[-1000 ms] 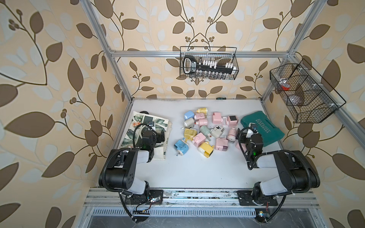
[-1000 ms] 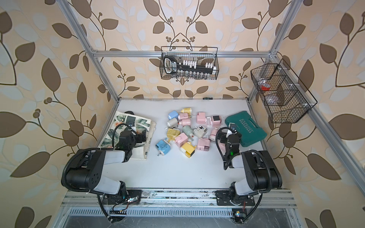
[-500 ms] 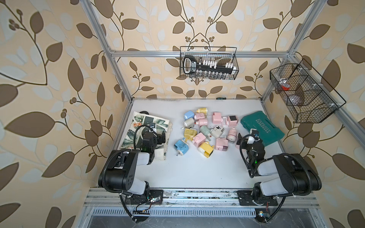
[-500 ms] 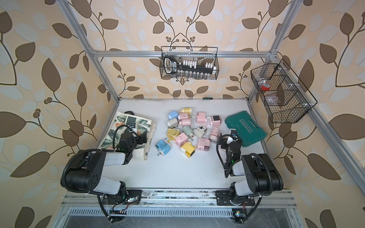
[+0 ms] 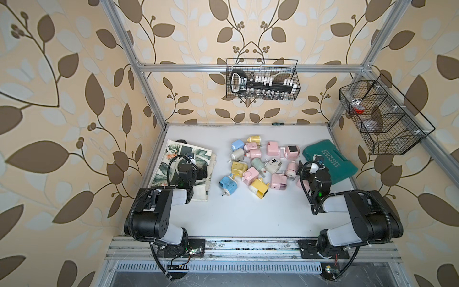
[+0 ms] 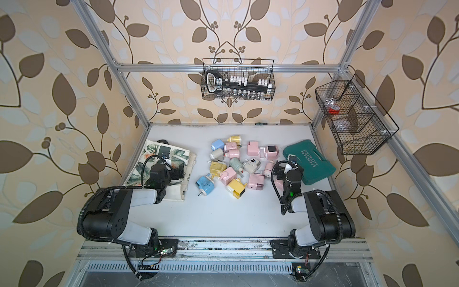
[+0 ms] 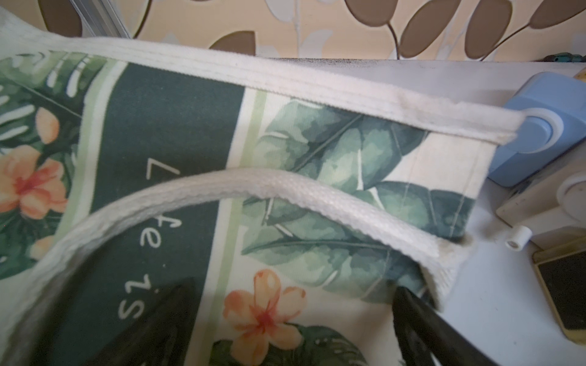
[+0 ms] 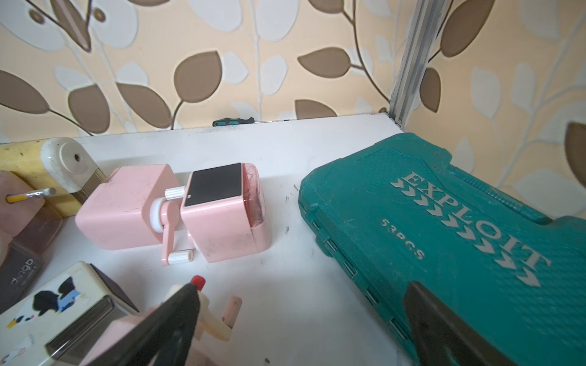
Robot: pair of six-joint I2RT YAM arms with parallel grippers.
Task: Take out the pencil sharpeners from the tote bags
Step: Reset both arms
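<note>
Several pastel pencil sharpeners (image 5: 250, 175) (image 6: 229, 175) lie loose in a heap on the white table's middle. The tote bag (image 5: 171, 155) (image 6: 151, 151) lies flat at the left, leaf print up. My left gripper (image 5: 202, 171) (image 6: 180, 171) (image 7: 288, 288) hovers open just over the bag's print, near its handle (image 7: 285, 187), with nothing in it. My right gripper (image 5: 309, 169) (image 6: 285, 167) (image 8: 302, 286) is open and empty. One finger is over a pink sharpener (image 8: 120, 332) with a cream crank, the other over the teal case (image 8: 444, 237). Bare table lies between them.
The teal "EXPLOIT" case (image 5: 330, 161) lies at the right of the heap. Black wire baskets hang on the back wall (image 5: 263, 79) and the right wall (image 5: 382, 116). A screwdriver (image 8: 233, 121) lies along the table's back edge. A blue sharpener (image 7: 539, 126) sits just past the bag's edge.
My right arm drew a little toward the front, then came out again beside the teal case. The left arm has barely moved. Both grippers stayed open.
</note>
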